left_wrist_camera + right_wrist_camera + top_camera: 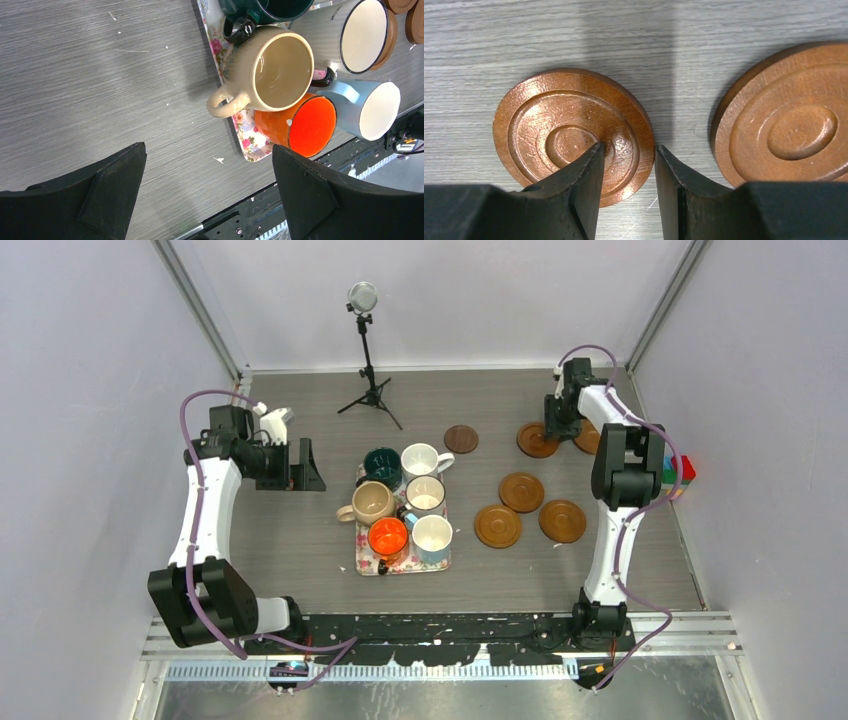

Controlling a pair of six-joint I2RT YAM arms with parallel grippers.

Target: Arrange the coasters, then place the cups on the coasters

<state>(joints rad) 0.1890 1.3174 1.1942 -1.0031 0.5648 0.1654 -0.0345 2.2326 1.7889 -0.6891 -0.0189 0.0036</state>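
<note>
Barely started: coasters [522,491] loose on the desk [300,540], cups [373,502] all on the tray [405,566]; left fingers [100,200] wide open and empty, right fingers [574,195] narrowly straddle one coaster [539,125] rim, grip unclear.

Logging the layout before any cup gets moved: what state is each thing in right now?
Cups: six, upright, apparently empty, packed on the floral tray.
Coasters: six, flat on the table, none bearing a cup.
Left gripper: open, holding nothing.
Right gripper: jaws narrowly apart astride the rim of one coaster; grip unclear.
</note>
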